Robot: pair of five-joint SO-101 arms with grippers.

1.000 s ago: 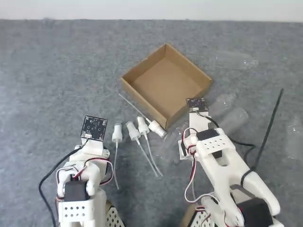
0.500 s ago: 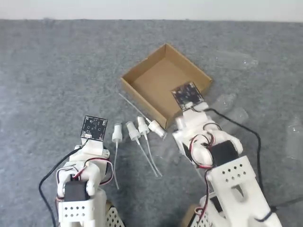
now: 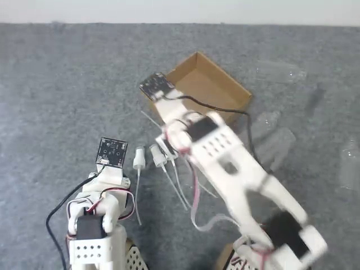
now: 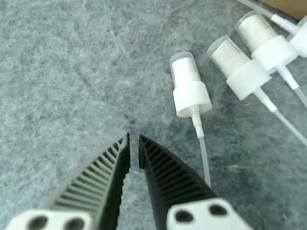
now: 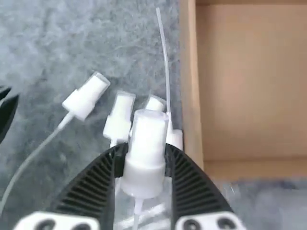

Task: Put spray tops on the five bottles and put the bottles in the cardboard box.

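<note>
Grey carpet [image 3: 67,84] lies open round the arms, so you have room to swing. Your cardboard box [image 3: 223,76] holds nothing and the clear bottles [image 3: 278,71] lie well to its right, uncapped as far as shows, so the task looks barely begun. Your right gripper [image 5: 144,149] is clamped on one spray top [image 5: 144,136] just beside the box wall; mind that edge. More spray tops [image 3: 139,157] lie between the arms. Your left gripper [image 4: 134,143] hangs bare, jaws almost together
</note>
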